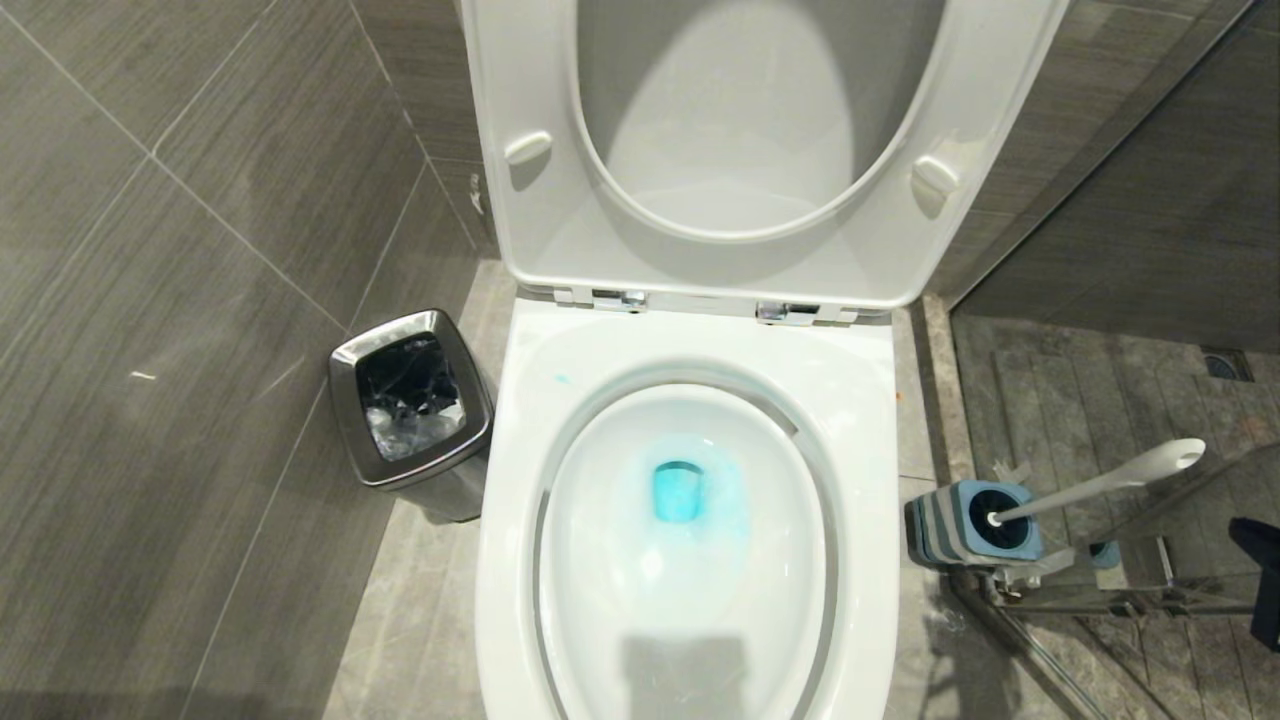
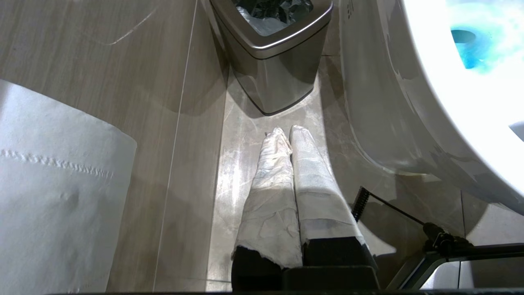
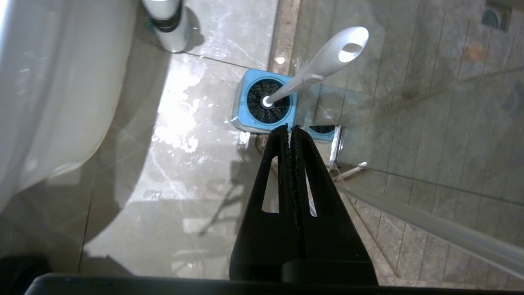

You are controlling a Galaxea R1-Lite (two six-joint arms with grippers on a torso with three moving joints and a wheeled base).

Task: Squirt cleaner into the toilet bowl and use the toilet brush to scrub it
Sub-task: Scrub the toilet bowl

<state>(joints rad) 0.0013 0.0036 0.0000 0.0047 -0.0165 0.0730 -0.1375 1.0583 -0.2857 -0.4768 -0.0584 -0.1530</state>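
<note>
The toilet bowl (image 1: 690, 560) stands open, seat and lid raised, with turquoise cleaner (image 1: 680, 490) pooled in its water. The toilet brush (image 1: 1100, 485) stands in its square blue holder (image 1: 975, 520) on the floor to the toilet's right, white handle leaning right. In the right wrist view my right gripper (image 3: 289, 126) is shut and empty, above the floor, its tips just short of the holder (image 3: 245, 88); the brush handle (image 3: 323, 61) rises from the black bristles (image 3: 268, 102). My left gripper (image 2: 286, 130), its fingers wrapped in white, hangs shut and empty over the floor left of the bowl (image 2: 430, 82).
A steel bin (image 1: 410, 410) with a black liner stands left of the toilet by the tiled wall. A glass shower partition (image 1: 1150, 250) runs right behind the brush holder. A white cylinder with a dark band (image 3: 166, 24) stands by the toilet base. Toilet paper (image 2: 53, 184) hangs beside the left arm.
</note>
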